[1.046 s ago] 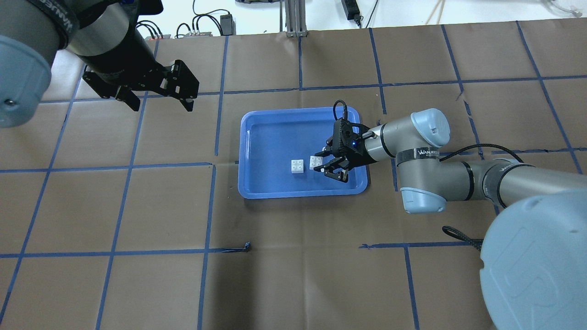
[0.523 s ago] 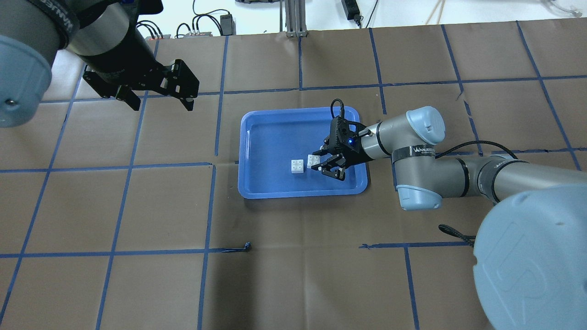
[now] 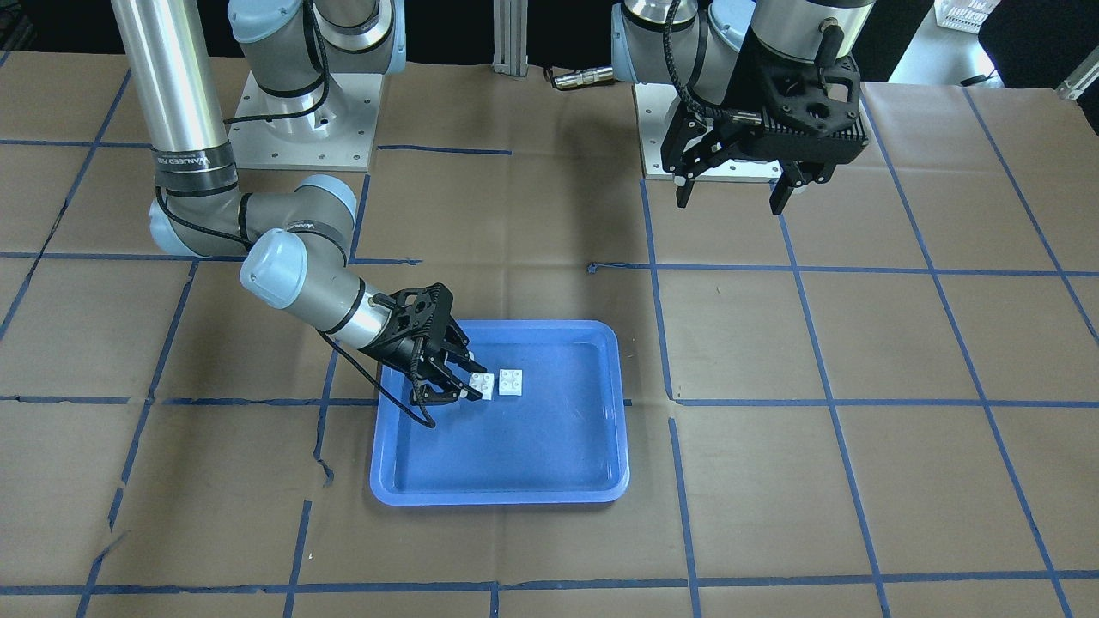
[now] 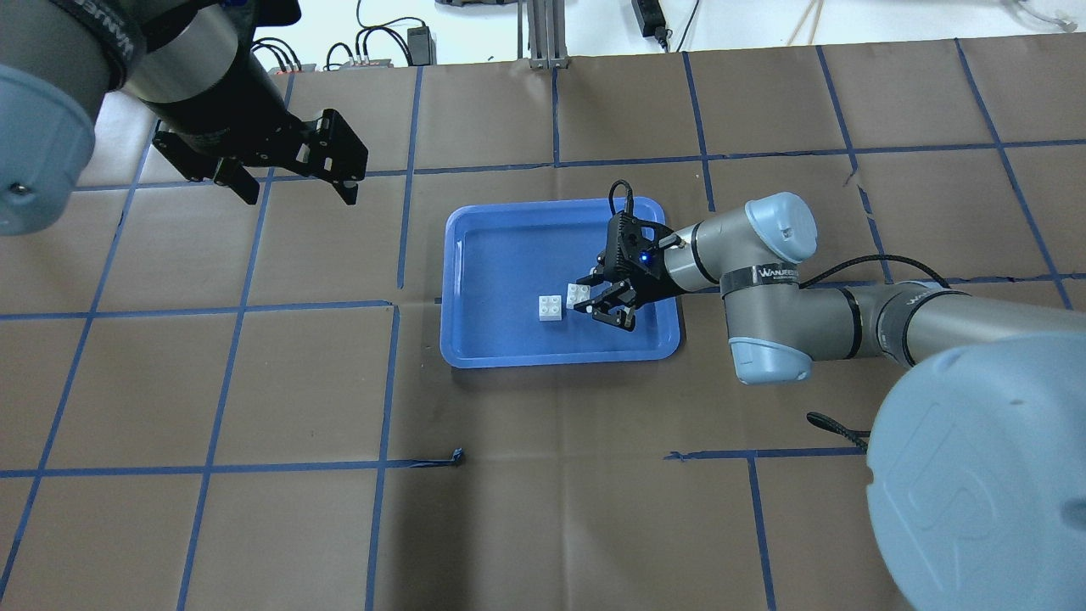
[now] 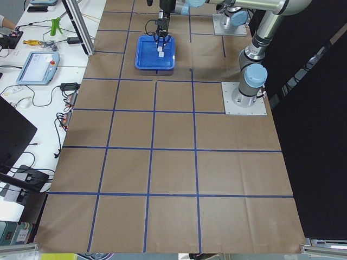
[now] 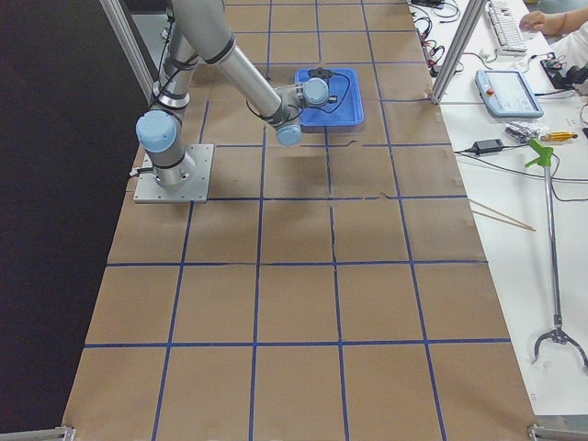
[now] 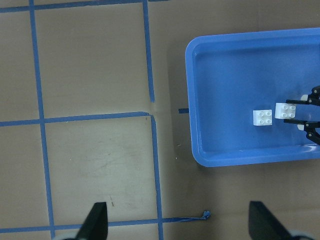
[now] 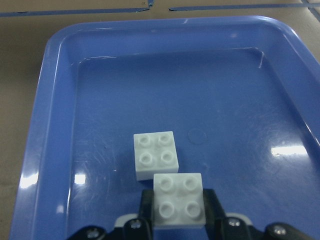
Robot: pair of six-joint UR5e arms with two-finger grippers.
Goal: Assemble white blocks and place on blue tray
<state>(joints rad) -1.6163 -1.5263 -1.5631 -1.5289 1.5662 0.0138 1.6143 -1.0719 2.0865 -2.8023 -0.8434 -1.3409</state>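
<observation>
Lit brightly and evenly from overhead. Showed white glare patches on the glossy floor of the blue tray [image 8: 235, 100] in the right wrist view, with a fainter sheen in the front-facing one. Threw soft, diffuse shadows onto the brown paper [image 4: 254, 526] beside the tray. Rendered the nearer white block [image 8: 178, 200] and farther white block [image 8: 155, 155] sharply. Nearly blew out the white surface [image 4: 475, 25] beyond the table. Sank to black along the robot's side in both side views.

- right wrist view, bottom edge: right gripper [image 8: 178, 212] cut off; sides of gripped white block [image 8: 178, 199] hidden by pads [image 8: 145, 204].
- left wrist view, bottom edge: left gripper [image 7: 180, 221] shows fingertips [image 7: 97, 222] only.
- exterior left, top: white blocks [image 5: 160, 49] too small to separate.
</observation>
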